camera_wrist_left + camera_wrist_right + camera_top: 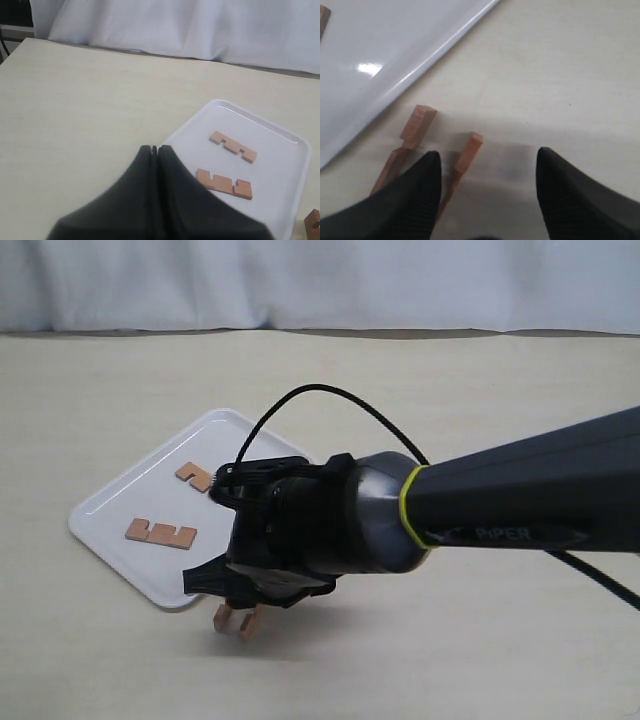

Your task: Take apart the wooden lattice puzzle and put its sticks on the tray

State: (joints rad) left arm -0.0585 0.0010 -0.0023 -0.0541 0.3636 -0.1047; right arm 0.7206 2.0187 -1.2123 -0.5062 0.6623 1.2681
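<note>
A black robot arm (520, 490), lettered "PiPER" (505, 534) in pale print along its side, reaches across a pale bench (450, 390). It hangs over the part of the wooden lattice puzzle (237, 620) that lies off the tray. That part shows as two reddish-brown notched pieces standing on the bench just beside the near corner of the white tray (110, 502). Whether the two are interlocked cannot be told.

The right claw (487, 152) is partly open. One finger (420, 195) is close against the pieces, and the other is well apart from them, over bare bench. Nothing is clamped.

Two sticks lie flat on the tray, apart from each other: one nearer the middle (195, 476), the other toward the near edge (160, 533).

The left claw (155, 150) has its black tips pressed together with nothing between them. It sits high above the bench, away from the tray. A thin black cable (330, 400) loops up from the arm's wrist. No other writing can be read.
</note>
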